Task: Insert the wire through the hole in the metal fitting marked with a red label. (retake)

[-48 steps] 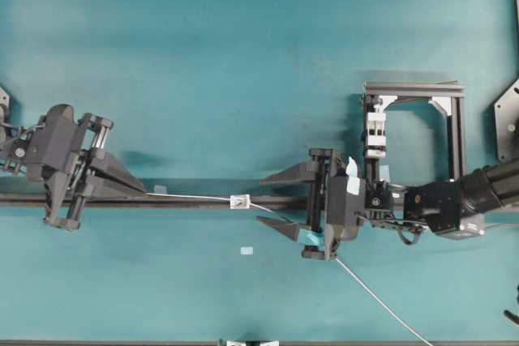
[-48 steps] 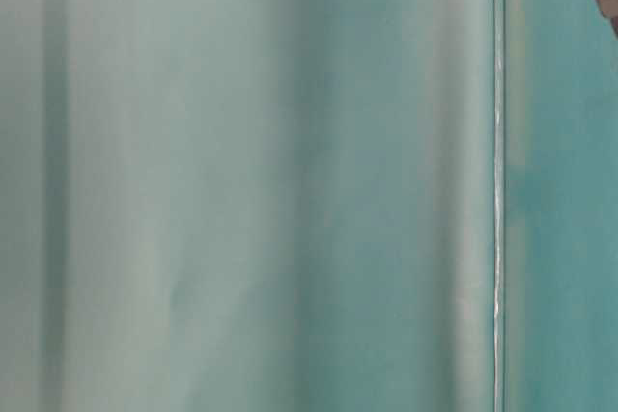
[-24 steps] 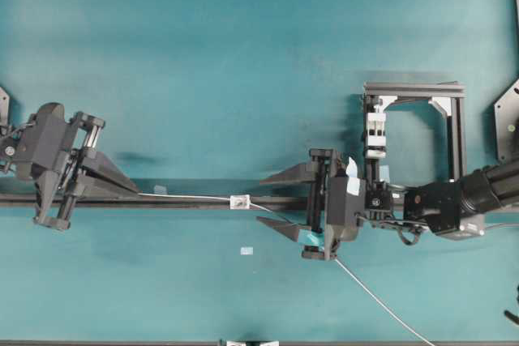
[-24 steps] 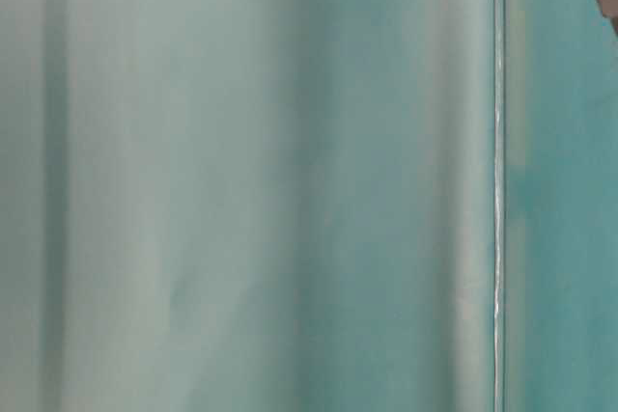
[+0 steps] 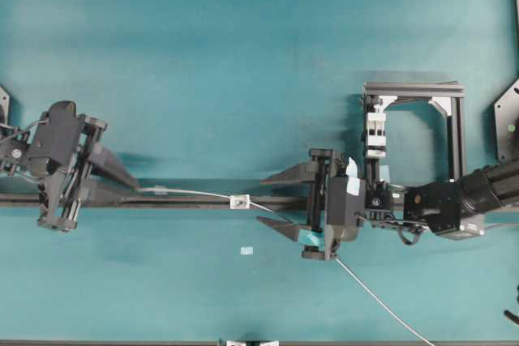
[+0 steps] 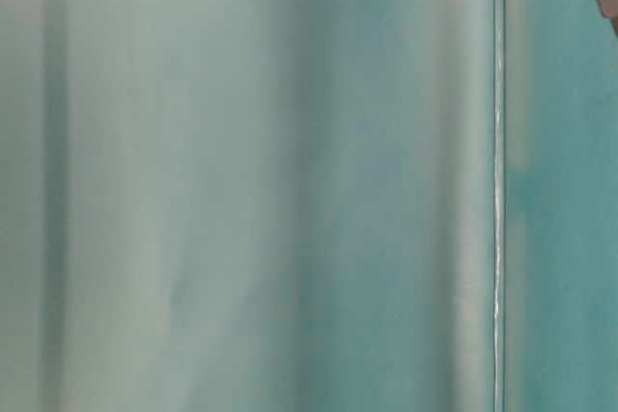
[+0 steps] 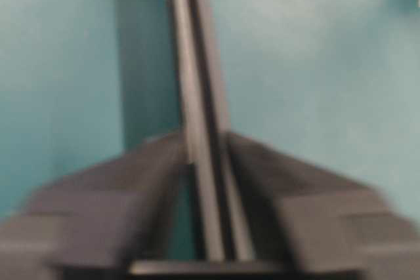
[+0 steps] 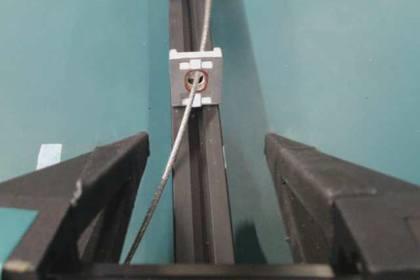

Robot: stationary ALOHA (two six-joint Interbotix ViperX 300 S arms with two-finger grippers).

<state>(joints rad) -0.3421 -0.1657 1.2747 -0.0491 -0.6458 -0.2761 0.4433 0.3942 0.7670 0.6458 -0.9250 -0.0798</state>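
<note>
Wire is through, operator: in your right wrist view it runs up between the spread fingers and passes straight into the hole of the metal fitting, coming out the far side along the dark rail.

Your right end effector stands wide open with nothing between its fingers, the wire lying loose below it and trailing off toward the bench's lower right corner.

Over on the left, your left end effector sits at the wire's free end beside the rail. Its fingers look parted a little, but the wrist view is too blurred to show the wire, so you cannot tell whether it grips anything.

Overhead, the wire runs from that left end effector across to the fitting on the rail, then on past the right one. A small pale sticker scrap lies on the bench below the rail, well apart from everything.

By my reading, the threading itself is done and you are at the letting-go stage. Next calls for backing both arms off without snagging the wire or dragging it back out.
</note>
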